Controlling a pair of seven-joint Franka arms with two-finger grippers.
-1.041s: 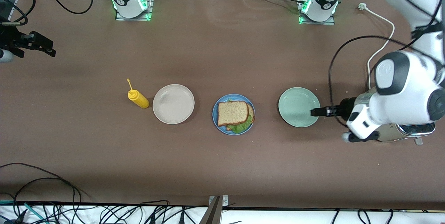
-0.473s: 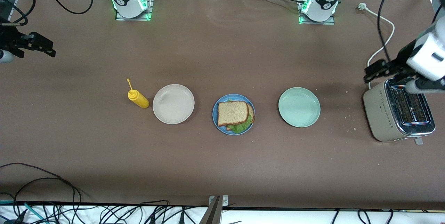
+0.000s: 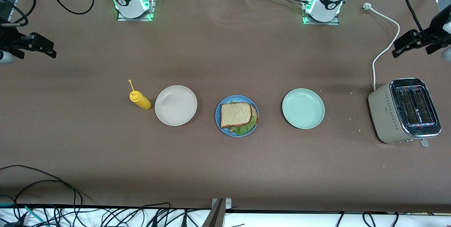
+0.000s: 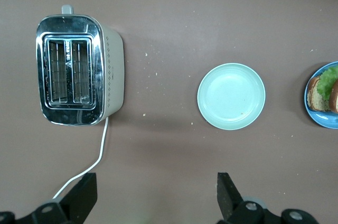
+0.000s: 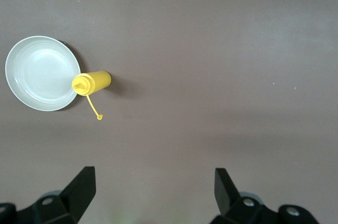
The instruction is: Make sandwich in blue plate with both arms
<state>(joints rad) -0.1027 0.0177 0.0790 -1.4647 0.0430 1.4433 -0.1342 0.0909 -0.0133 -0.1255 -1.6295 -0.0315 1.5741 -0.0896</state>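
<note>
Sandwich of two brown wholemeal bread slices with green lettuce (image 3: 238,117) assembled on round blue plate (image 3: 220,121), between beige plate (image 3: 175,105) and pale green plate (image 3: 303,108).
Looks complete, nothing left; left gripper (image 4: 156,198) spread above table near toaster (image 3: 404,110), right gripper (image 5: 155,193) spread, empty, at own end.

My sandwich (image 3: 237,115) is sitting finished on the blue plate (image 3: 221,126), mid-table.

The top slice of brown wholemeal bread (image 3: 235,114) is lying flat, darker crust framing it, with ruffled green lettuce (image 3: 243,128) poking out along the edge nearer the front camera; a second slice (image 3: 254,115) is peeking out toward my left arm's end, so the stack is lying a little askew. The round, matte blue plate is showing only as a thin rim around the bread. My left wrist view is catching just its edge (image 4: 323,124), and something reddish may be under the lettuce, though I cannot tell.
</note>
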